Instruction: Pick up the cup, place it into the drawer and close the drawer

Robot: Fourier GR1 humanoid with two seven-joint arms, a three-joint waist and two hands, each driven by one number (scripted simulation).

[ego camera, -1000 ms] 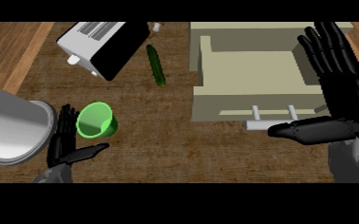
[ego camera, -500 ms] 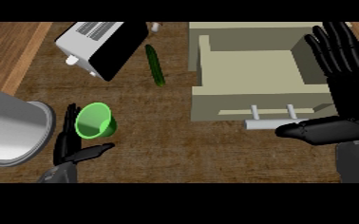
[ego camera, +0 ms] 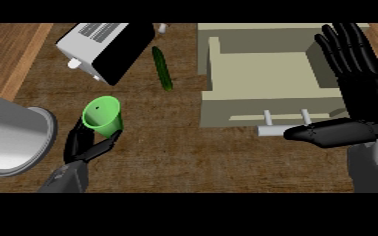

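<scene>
The left robot hand (ego camera: 87, 145) curls its fingers and thumb round the lower wall of a green cup (ego camera: 103, 114) at the lower left of the dark wooden tabletop (ego camera: 184, 155), between a grey metal pot (ego camera: 22, 135) and a cucumber (ego camera: 162, 69). The cup stands mouth-up and slightly tilted, well apart from the open beige drawer (ego camera: 244, 111) at the right. Whether its base touches the tabletop cannot be told.

Thin-walled and seemingly plastic, the cup is likely light and stiff, and its smooth taper could slip in a pinch. A hold across the body, just below the rim, looks the safer one.

The left forearm enters from the lower edge, with the hand reaching up under the cup and the thumb on its right side. The right robot hand (ego camera: 351, 75) rests open at the right edge beside the drawer, fingers straight and pointing up, thumb stretched out near the drawer's handle (ego camera: 284, 127). A toaster (ego camera: 103, 50) lies at the top left.
</scene>
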